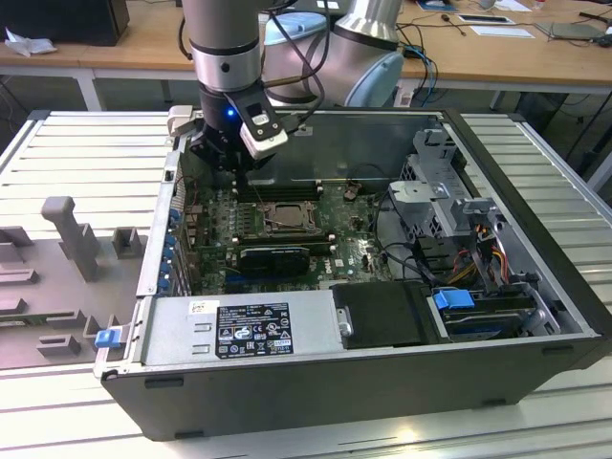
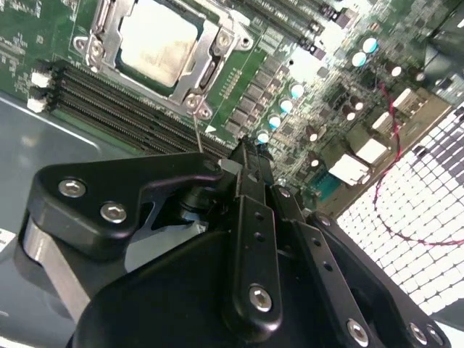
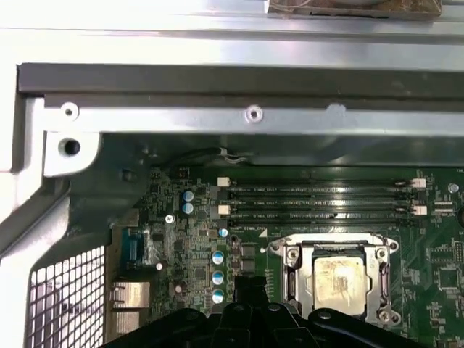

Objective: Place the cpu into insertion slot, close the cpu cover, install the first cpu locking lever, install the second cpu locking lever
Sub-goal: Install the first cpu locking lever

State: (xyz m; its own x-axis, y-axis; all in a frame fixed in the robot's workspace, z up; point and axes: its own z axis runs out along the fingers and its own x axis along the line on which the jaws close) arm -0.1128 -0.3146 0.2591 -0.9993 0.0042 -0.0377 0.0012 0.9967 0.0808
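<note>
Exterior view: showing the gripper (image 1: 228,164) hanging inside the open computer case (image 1: 382,368), just beside the insertion slot (image 1: 251,222), with the cpu (image 1: 285,216) lying in it.

Second wrist view: showing the fingertips (image 2: 250,154) pressed together and gripping nothing; showing the cpu cover (image 2: 206,69) folded down around the seated chip, and a thin locking lever (image 2: 197,134) standing up near the socket corner.

First wrist view: looking past the memory slots (image 3: 319,201). Judging the lever stage as being in hand, calling for hooking that wire and pressing it under its catch.
</note>
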